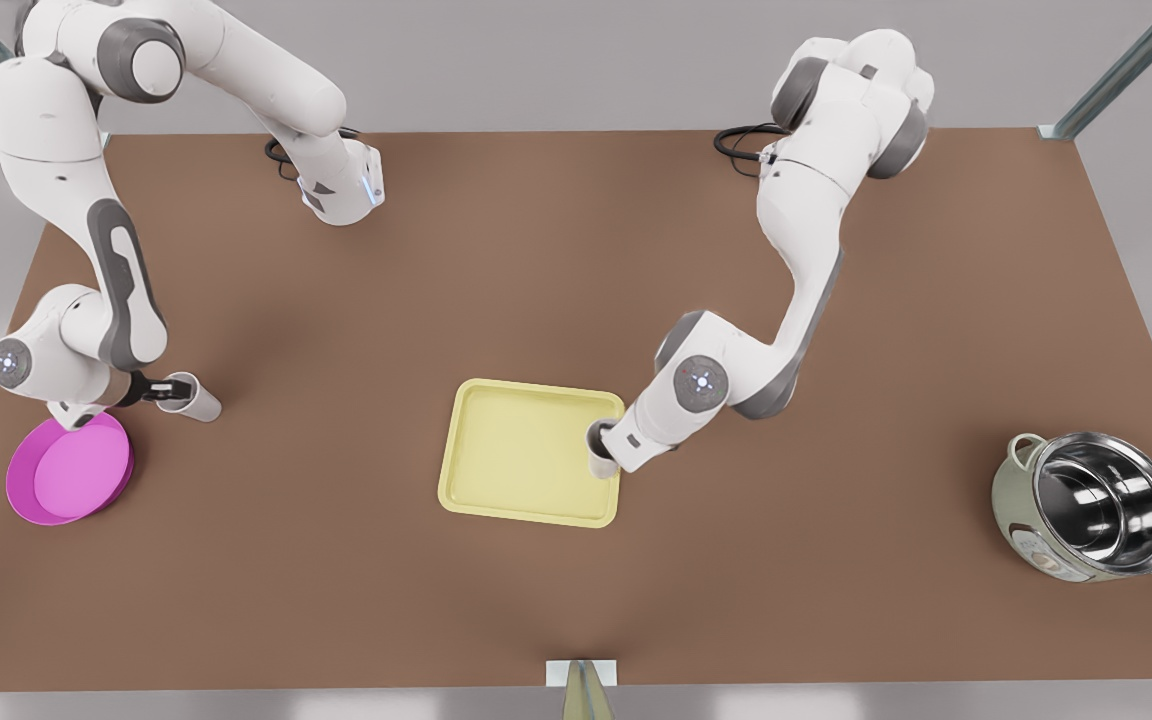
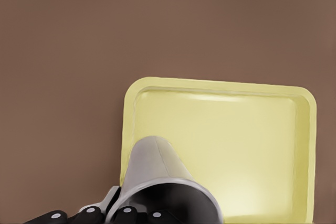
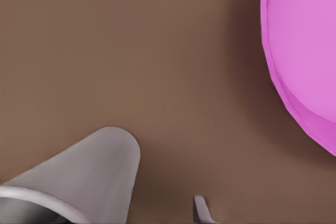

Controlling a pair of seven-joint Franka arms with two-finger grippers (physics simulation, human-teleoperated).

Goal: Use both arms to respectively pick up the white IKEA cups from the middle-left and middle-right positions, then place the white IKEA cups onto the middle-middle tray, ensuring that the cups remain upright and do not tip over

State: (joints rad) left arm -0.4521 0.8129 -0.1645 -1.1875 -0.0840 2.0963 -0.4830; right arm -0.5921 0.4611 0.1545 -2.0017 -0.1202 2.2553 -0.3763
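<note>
The pale yellow tray (image 1: 516, 450) lies mid-table. My left gripper (image 1: 608, 452), on the arm at the front view's right, is shut on a white cup (image 1: 597, 463) held upright just inside the tray's right edge. The left wrist view shows that cup (image 2: 157, 169) over a corner of the tray (image 2: 236, 145); I cannot tell whether it touches the floor. At the front view's left, my right gripper (image 1: 166, 390) is open at the second white cup (image 1: 194, 398). In the right wrist view that cup (image 3: 94, 177) stands apart from one visible fingertip (image 3: 202, 211).
A round magenta plate (image 1: 71, 470) lies just in front of the right gripper, and its rim (image 3: 304, 51) is close in the right wrist view. A steel-lined pale green pot (image 1: 1096, 505) sits far off at the front view's right. Bare brown table surrounds the tray.
</note>
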